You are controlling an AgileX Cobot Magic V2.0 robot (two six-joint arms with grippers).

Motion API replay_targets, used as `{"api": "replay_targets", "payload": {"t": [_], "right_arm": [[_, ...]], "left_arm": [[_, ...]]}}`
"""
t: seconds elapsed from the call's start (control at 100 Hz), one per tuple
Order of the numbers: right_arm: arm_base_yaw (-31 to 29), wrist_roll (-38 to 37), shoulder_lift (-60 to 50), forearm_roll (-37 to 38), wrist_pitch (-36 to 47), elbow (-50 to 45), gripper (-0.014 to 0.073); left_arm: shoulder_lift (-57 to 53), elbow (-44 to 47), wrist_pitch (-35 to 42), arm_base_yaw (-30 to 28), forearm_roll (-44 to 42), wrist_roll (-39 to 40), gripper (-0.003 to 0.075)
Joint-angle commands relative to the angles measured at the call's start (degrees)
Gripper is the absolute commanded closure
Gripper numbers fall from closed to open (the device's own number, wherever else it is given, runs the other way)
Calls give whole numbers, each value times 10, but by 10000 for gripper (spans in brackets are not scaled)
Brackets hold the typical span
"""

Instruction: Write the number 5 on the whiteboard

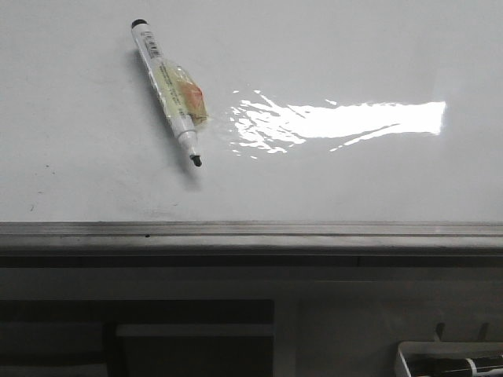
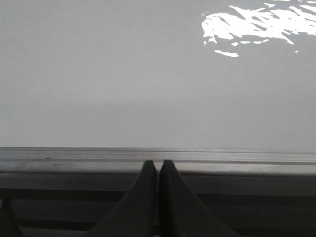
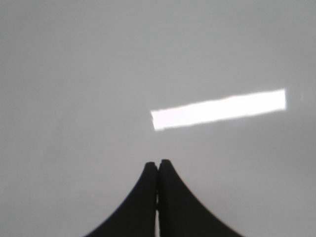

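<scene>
Jaws: we see both pairs clenched, fingertips pressed together with nothing between them. Our left gripper (image 2: 158, 163) sits at the grey rail (image 2: 158, 157); our right gripper (image 3: 158, 163) hangs over bare board.
Whiteboard: we find the whiteboard (image 1: 354, 63) filling most of the front view, lying ahead of both grippers. In the left wrist view the whiteboard (image 2: 123, 74) spreads beyond the rail at the fingertips; in the right wrist view the whiteboard (image 3: 74, 74) lies all around the tips.
Number 5: we make out no marker strokes on the board in any view.
Marker: we see a marker (image 1: 167, 91) lying diagonally on the board's left part, uncapped, black tip toward the rail (image 1: 251, 232), well apart from either gripper as far as we can tell.
Materials: the board is glossy white with a bright rippled glare patch (image 1: 338, 122); the rail is dull grey metal; the fingers are black, curved, tapering to thin tips.
Marker body: white barrel, black end cap, with a yellowish clear wrap around its middle.
Writing: there is dark print on the barrel, too small for us to read.
Tray: we glimpse a white tray (image 1: 405, 355) holding a dark marker at the lower right.
</scene>
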State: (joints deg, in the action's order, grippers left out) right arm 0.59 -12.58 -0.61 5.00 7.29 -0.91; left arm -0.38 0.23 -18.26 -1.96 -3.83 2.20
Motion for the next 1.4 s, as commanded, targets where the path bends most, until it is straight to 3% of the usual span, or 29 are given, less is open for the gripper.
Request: {"api": "replay_targets", "payload": {"t": [0.0, 0.13, 0.22, 0.29, 0.38, 0.65, 1.21, 1.39], "right_arm": [[1, 1, -10, -14, 118, -13, 644], [1, 1, -10, -16, 138, -13, 644], [1, 1, -10, -16, 67, -13, 644], [1, 1, -10, -40, 8, -12, 644], [1, 1, -10, -102, -32, -12, 644], [1, 1, -10, -150, -12, -12, 644], [1, 1, -9, -211, -23, 19, 644], [2, 1, -9, -211, -73, 48, 644]], "left_arm": [[-16, 10, 48, 0, -15, 0, 741], [-16, 10, 48, 0, -15, 0, 741], [-16, 10, 55, 0, 7, 0, 741], [-16, 10, 85, 0, 91, 1, 741], [-16, 10, 150, 0, 268, 1, 741], [-16, 8, 239, 0, 527, 3, 741], [-16, 7, 244, 1, 597, 3, 741], [-15, -25, 234, 2, 504, 3, 740]]}}
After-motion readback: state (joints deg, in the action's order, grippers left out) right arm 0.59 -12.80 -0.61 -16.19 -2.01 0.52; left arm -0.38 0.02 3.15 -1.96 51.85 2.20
